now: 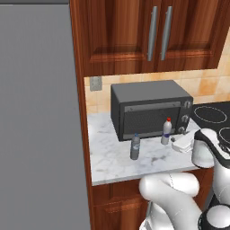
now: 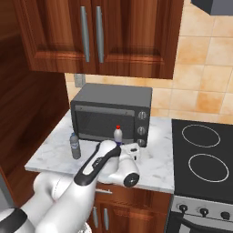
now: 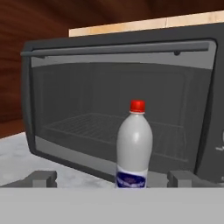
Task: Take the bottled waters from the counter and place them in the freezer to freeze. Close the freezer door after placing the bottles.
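Two bottled waters stand on the white marble counter in front of a dark toaster oven. The red-capped bottle with a blue label is upright, just ahead of my gripper. The gripper is open, its fingertips low on either side of the bottle and apart from it. The blue-capped bottle stands further left. The freezer is a tall flat grey face at the left; I cannot tell the freezer door apart on it.
The toaster oven stands close behind the red-capped bottle. A black stovetop lies to the right of the counter. Reddish-brown wall cupboards hang above. My white arm reaches over the counter's front edge.
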Motion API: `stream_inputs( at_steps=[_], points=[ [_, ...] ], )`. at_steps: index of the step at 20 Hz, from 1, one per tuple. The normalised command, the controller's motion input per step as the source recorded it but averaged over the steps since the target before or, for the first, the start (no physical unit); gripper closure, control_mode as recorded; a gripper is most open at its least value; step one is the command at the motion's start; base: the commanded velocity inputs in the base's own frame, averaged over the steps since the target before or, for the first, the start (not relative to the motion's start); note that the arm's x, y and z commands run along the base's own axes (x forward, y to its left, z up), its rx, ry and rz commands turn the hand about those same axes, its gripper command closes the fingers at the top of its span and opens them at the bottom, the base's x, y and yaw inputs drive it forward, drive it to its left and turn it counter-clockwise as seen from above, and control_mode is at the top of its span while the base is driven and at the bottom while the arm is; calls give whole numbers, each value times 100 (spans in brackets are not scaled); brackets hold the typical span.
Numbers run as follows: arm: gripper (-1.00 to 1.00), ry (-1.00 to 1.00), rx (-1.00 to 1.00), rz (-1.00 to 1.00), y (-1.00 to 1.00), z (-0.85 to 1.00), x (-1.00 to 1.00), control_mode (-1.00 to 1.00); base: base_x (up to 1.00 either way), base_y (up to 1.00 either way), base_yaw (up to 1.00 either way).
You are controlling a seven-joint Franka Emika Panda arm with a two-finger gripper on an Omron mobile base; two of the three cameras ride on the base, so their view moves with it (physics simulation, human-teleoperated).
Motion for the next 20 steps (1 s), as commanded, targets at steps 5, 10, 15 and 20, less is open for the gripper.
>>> stream_inputs(
  at_steps=[5,10,15,20],
  points=[
    [-100,0,8,-17,-4,-16,44,-100,0,0,0],
    [-100,0,4,-17,0,-14,32,-100,0,0,0],
    [-100,0,0,-2,9,-8,0,-100,0,0,0],
    [-100,0,0,0,6,-8,1,-100,0,0,0]
  ],
)
